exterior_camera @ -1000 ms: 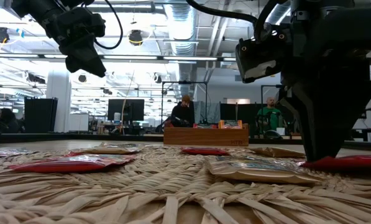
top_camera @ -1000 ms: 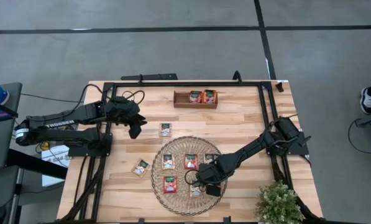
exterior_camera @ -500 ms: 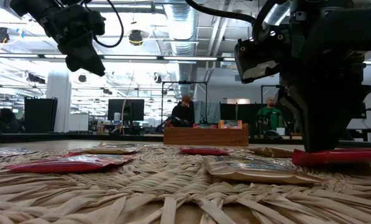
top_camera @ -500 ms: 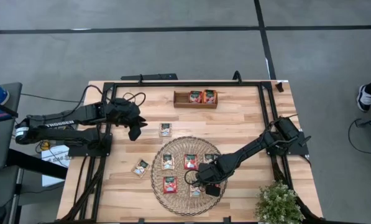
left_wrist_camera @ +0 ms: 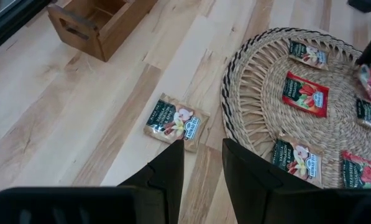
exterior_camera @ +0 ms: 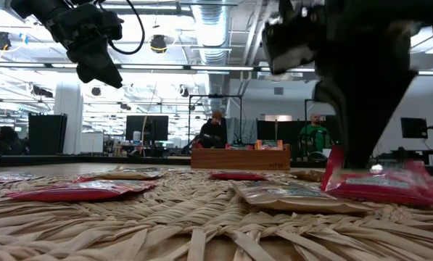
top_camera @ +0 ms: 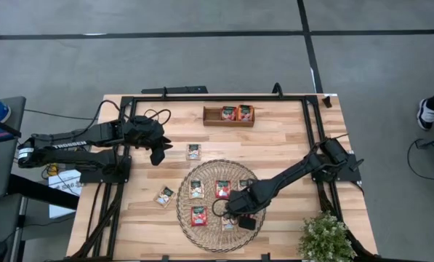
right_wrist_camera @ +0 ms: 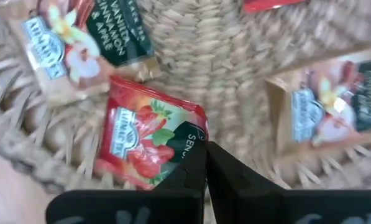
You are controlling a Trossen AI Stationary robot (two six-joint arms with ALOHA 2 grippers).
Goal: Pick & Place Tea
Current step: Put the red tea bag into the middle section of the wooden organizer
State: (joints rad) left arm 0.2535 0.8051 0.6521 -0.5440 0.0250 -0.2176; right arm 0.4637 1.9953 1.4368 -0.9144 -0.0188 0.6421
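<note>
While pinching a glossy red sachet, the right end effector tilts it – over the woven mat.

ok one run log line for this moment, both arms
right gripper: shut on red-orange square tea sachet, one edge lifted off round woven mat | left gripper: open, above pale cream sachet on wooden table

Inventory: three red sachets and three cream sachets on one woven mat; two cream sachets on the table; two sachets in one wooden tray.
</note>
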